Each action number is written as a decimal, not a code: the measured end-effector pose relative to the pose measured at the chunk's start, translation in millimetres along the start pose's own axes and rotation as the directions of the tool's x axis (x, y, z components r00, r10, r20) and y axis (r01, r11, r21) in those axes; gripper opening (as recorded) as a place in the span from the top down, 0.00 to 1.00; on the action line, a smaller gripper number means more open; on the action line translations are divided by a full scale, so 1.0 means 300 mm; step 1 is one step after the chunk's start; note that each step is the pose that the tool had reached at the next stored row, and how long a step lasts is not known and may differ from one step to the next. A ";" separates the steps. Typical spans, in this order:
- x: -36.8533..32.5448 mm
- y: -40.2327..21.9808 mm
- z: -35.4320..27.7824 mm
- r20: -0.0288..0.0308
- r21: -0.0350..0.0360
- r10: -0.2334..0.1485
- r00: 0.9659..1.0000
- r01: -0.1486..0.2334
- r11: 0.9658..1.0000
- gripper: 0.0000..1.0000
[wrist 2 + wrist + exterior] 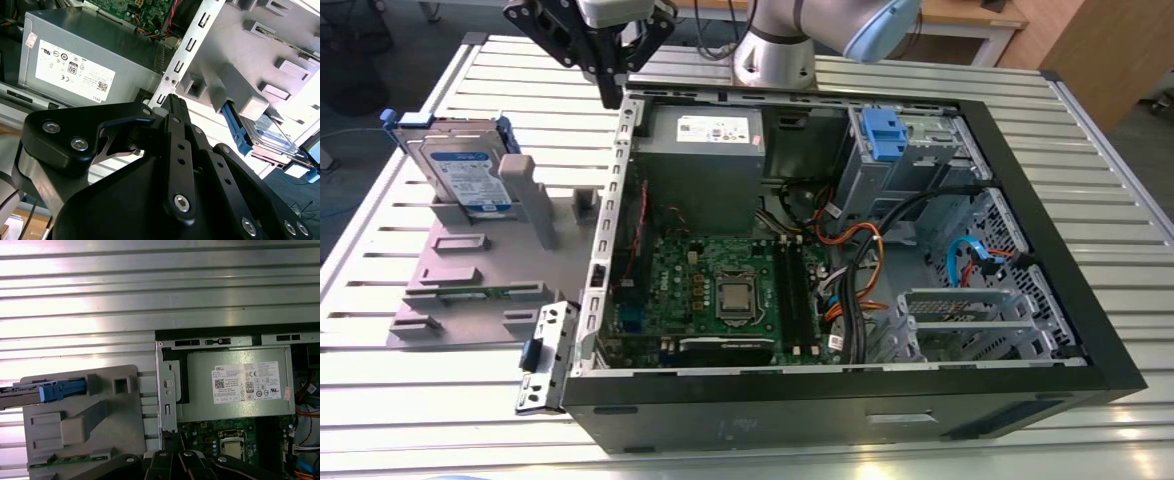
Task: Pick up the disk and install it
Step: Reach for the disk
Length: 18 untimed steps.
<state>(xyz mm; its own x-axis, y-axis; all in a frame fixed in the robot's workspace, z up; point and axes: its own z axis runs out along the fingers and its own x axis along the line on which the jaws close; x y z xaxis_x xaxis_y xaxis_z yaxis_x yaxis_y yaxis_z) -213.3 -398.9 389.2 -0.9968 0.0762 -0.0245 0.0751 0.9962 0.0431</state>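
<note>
The open computer case (854, 395) lies on its side. Outside its wall, to the exterior view's left, a grey holder (467, 275) carries the disk (460, 165). It stands on edge and is silver, with a blue-and-white label and blue rails. The gripper (610, 97) hangs above the case's rear corner, jaws pressed together on nothing, well apart from the disk.

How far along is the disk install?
Nothing done yet: the disk stands in its grey holder outside the computer case. The end effector hovers shut and empty by the case's corner. Pickup and install both remain.
</note>
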 end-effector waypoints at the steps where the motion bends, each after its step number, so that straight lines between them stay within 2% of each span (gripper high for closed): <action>1: 0.001 0.000 0.000 0.000 0.000 0.000 1.000 0.000 1.000 0.89; 18: 0.022 -0.002 0.000 0.000 0.000 0.000 1.000 0.000 1.000 0.89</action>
<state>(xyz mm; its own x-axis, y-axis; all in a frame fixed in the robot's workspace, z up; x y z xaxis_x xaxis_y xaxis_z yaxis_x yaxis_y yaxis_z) -220.0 -398.9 389.0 -0.9968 0.0762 -0.0245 0.0751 0.9962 0.0431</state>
